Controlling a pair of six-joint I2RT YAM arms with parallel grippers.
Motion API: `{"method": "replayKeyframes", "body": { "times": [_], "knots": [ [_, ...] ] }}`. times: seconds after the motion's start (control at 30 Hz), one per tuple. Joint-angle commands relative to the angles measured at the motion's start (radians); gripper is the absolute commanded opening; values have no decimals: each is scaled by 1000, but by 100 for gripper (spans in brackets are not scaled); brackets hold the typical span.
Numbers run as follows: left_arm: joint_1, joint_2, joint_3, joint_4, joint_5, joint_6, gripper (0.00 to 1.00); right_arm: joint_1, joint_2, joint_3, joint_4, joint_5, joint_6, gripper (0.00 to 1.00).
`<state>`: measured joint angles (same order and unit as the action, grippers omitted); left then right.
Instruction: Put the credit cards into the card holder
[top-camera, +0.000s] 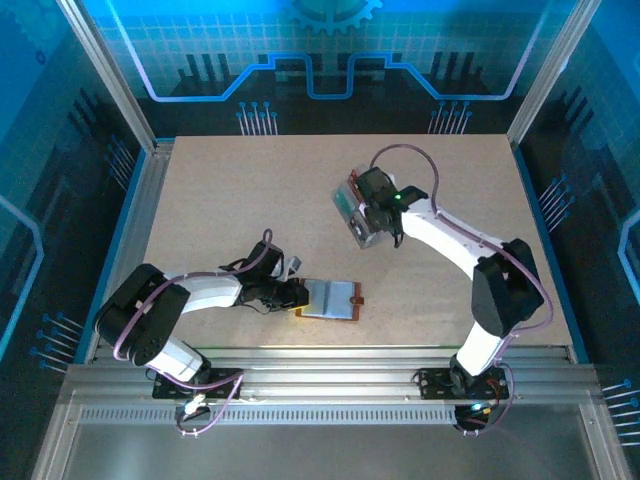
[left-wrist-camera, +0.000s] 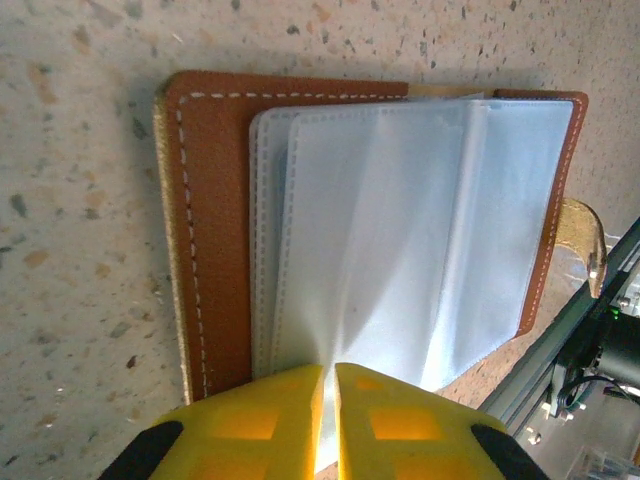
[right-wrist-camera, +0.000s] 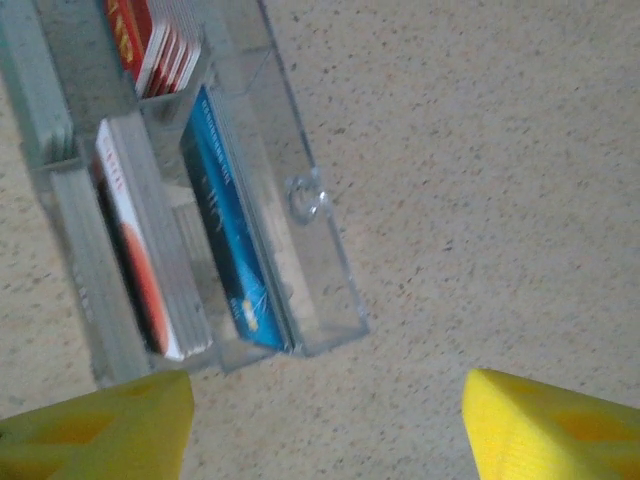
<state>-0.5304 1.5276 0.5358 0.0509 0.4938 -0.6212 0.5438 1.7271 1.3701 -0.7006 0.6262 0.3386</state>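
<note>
On table – card holder lies open near front edge, sleeves soft; left gripper pinched shut on sleeve edge. Mid-table clear tray, right gripper spread wide above, empty. Inside, credit cards upright – thin, stiff, slick; pinch 1 by top edge.

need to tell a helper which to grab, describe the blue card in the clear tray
Find the clear plastic tray mid-table. The blue card stands on edge just inside the wall with the round catch. Its neighbours are a white-edged stack and red cards; it alone is blue.
</note>
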Motion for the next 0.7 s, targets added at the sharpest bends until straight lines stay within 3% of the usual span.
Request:
{"method": "replayKeyframes", "body": {
  "times": [0.0,0.43,0.67],
  "knots": [
    [-16,43,-9,-74,-60,29,14,-19,53,62,-24,71,-35,71],
    [-18,54,-5,-76,-58,32,15,-43,197,143,12,84,-90,64],
    [-19,59,-3,-76,-59,32,14,-52,227,162,16,112,-111,54]
  ]
}}
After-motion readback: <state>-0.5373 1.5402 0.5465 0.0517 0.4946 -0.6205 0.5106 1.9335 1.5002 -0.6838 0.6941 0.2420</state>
